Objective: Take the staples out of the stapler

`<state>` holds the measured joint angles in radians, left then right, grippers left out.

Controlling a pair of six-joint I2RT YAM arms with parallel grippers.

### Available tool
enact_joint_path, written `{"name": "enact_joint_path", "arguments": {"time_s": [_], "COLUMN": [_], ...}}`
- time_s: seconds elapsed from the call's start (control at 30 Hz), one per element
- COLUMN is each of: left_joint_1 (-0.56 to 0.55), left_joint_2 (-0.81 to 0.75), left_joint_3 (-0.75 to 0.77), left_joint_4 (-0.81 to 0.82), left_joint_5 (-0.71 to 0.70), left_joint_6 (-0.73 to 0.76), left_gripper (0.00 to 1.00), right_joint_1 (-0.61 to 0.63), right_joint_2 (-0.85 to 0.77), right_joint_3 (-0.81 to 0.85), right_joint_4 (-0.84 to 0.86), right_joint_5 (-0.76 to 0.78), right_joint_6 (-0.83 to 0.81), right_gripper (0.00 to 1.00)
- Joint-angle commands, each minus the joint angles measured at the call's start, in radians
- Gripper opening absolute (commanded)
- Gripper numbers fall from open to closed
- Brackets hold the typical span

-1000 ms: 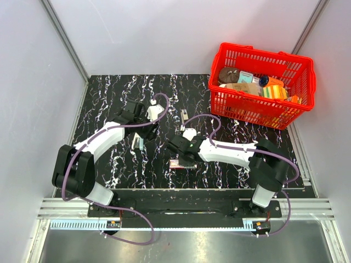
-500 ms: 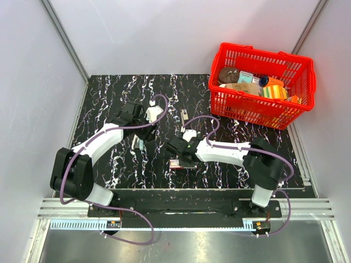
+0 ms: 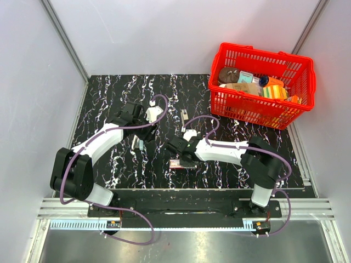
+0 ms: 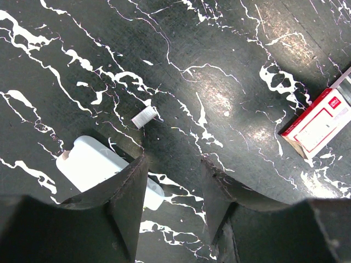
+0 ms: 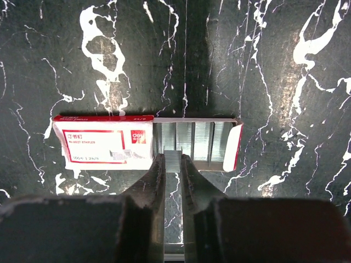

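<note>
right tool [image 5: 172, 158] clenched on staple strip [image 5: 172, 178] at open staple box [image 5: 104, 141], plain only from its wrist view; left tool [image 4: 174, 160] released

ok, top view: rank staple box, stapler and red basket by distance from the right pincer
1. staple box, directly beneath the right pincer.
2. stapler, off to the left, by the left arm.
3. red basket, far back-right corner.
</note>
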<state>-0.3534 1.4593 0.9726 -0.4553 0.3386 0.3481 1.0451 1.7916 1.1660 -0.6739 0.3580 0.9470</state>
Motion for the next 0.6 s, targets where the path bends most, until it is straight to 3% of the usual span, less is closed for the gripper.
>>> {"name": "enact_joint_path", "arguments": {"time_s": [0.0,0.3,0.57], "left_joint_1": [-0.004,-0.004,-0.004], "left_joint_2": [-0.045,-0.047,-0.057], "left_joint_3": [0.011,0.017,0.012], "left_joint_4": [0.012,0.007,0.009], "left_joint_5": [-0.015,-0.018,-0.026], "left_joint_6": [0.009,0.006,0.011], "left_gripper": [0.48,0.48,0.48], "right_joint_1": [-0.013,-0.016,-0.017], "right_joint_2": [0.006,0.015,0.023], "right_joint_3": [0.006,0.012,0.014], "right_joint_4": [0.013,0.025,0.028], "right_joint_5": [0.039,0.029,0.019], "right_joint_6": [-0.005,-0.013,-0.013], "right_gripper": [0.06,0.08,0.26]}}
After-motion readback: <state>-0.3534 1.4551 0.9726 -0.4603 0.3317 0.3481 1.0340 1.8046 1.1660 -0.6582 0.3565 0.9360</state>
